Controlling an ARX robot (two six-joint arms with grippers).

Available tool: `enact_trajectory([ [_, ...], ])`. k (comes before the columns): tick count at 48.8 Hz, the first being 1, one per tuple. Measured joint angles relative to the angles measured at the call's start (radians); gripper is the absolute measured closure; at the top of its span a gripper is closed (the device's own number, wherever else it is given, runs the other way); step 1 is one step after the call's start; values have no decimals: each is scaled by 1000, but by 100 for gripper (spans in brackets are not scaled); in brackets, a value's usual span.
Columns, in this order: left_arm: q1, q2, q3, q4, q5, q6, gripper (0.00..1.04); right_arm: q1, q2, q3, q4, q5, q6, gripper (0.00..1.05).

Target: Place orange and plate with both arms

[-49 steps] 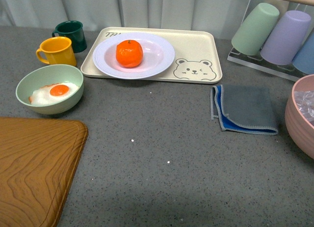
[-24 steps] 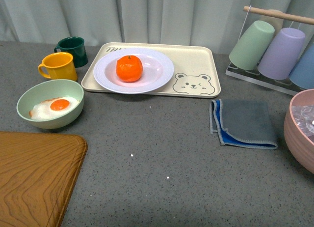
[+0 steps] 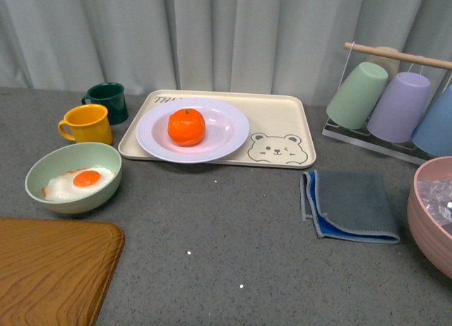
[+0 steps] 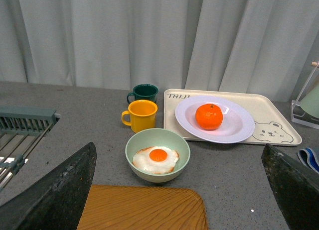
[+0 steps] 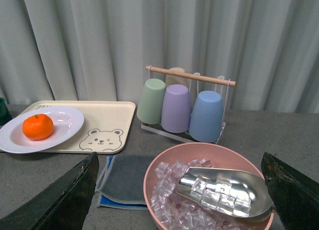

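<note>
On my front feed neither arm shows, so I read the fingers from the wrist cameras only. The speckled grey countertop [image 3: 233,227] carries everything; largest on it is the wavy-grained brown wooden board [image 3: 49,273] at its near left corner, then the beige rectangular tray with a printed bear face [image 3: 282,125], then the round pink bowl [image 5: 164,180] filled with ice cubes and a shiny metal scoop [image 5: 224,190]. The large round white plate with a wide ridged rim [image 3: 229,128] sits on the left part of the tray, and the bright orange mandarin [image 3: 186,126] rests in its well, left of centre. My left gripper [image 4: 179,190] is spread wide, one dark finger [image 4: 55,190] at each lower corner of its view with nothing between them; plate and mandarin lie well ahead of those fingers, beyond the pale green bowl holding a fried egg [image 4: 157,155], nearer the right-hand finger's side. My right gripper [image 5: 179,190] is likewise spread and empty, its dark fingers [image 5: 60,200] straddling the pink bowl; the mandarin lies well ahead, outside the left-hand finger. A folded grey cloth with blue edging [image 3: 349,206] lies right of the tray, with a rack of upturned pastel cups [image 5: 179,108] behind it. A yellow mug [image 3: 88,123] and a dark green mug [image 3: 107,101] stand left of the tray.
</note>
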Motion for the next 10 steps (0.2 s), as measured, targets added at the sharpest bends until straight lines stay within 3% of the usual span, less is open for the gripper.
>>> enact_trajectory([
  [10,0,0,0,0,0,0,7,0,0,0,0,0,0,9],
])
